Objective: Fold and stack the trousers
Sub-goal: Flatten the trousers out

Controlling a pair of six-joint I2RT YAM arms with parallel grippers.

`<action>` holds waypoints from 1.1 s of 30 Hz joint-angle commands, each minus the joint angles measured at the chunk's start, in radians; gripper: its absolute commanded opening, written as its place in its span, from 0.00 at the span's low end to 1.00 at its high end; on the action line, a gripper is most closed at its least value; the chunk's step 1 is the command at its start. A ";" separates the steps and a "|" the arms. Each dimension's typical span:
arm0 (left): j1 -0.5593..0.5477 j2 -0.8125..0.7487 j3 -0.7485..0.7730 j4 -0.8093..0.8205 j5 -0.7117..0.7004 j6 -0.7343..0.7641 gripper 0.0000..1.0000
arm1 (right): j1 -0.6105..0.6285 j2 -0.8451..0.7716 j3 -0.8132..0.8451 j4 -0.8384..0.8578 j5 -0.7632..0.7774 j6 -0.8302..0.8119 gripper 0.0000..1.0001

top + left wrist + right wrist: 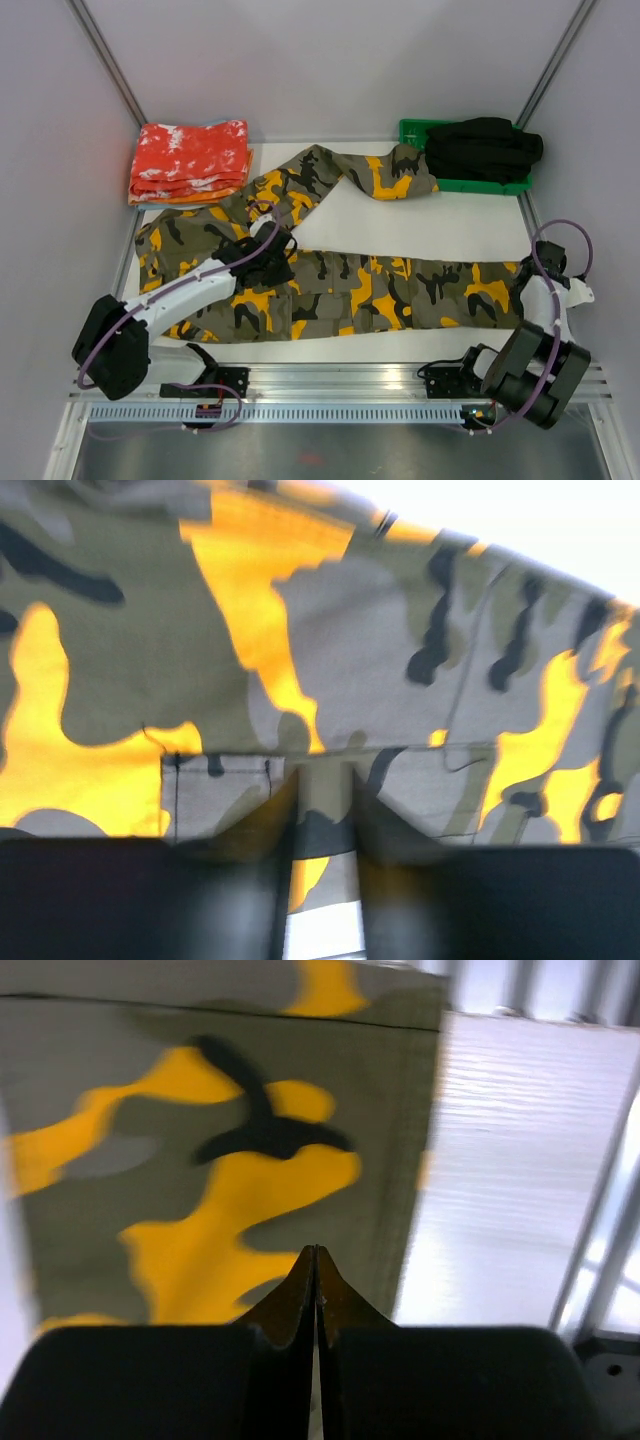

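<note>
Trousers (330, 290) flat out across the white bench (450, 225), camouflage in olive-grey, black and bright yellow-orange. The waist end sits at the left. One leg runs along the near side toward your right arm, its cuff ending just beside that arm. The other leg angles off to the far right, its cuff reaching the green tray (412, 130).

Your left claw (322, 780) is down over the seat area, near where the two legs part, and the white arm (190, 285) reaches in over the near-left part of the cloth. On the left wrist view the fingers (250, 830) stand a little apart with a narrow gap between them. Camouflage cloth shows through that gap, but I cannot tell whether any of it is caught between them. A stitched pocket patch (215, 790) lies just ahead of the tips.

Over to your right claw (316, 1250): pressed tight together, tips meeting with nothing visible between them. It points at the cuff end of the near leg, with the hem edge and bare white bench off to its right.

Far left corner, a folded stack of red-orange speckled cloths (190, 160) lies right beside the trousers' far edge. Far right, a black garment (485, 145) is heaped in the tray.
</note>
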 commanded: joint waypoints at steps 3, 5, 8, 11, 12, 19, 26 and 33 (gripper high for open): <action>0.092 -0.066 0.119 -0.013 0.005 0.071 0.58 | 0.074 -0.130 0.185 0.114 -0.319 -0.200 0.11; 0.158 -0.078 0.147 -0.016 0.040 0.098 0.74 | 0.174 -0.095 0.266 0.145 -0.390 -0.215 0.27; 0.281 -0.118 0.158 -0.042 0.091 0.120 0.94 | 0.343 -0.052 0.364 0.238 -0.383 -0.235 0.76; 0.413 -0.159 0.126 -0.048 0.149 0.141 0.98 | 0.492 0.049 0.438 0.356 -0.395 -0.296 0.91; 0.436 -0.168 0.117 -0.050 0.162 0.153 0.99 | 0.519 0.091 0.505 0.364 -0.402 -0.347 0.94; 0.505 -0.231 0.049 -0.065 0.195 0.173 1.00 | 0.609 0.522 0.800 0.336 -0.399 -0.384 0.96; 0.527 -0.225 0.043 -0.079 0.195 0.192 1.00 | 0.613 0.740 0.959 0.311 -0.301 -0.376 0.96; 0.563 -0.190 0.047 -0.088 0.186 0.204 1.00 | 0.615 0.867 0.992 0.347 -0.297 -0.362 0.96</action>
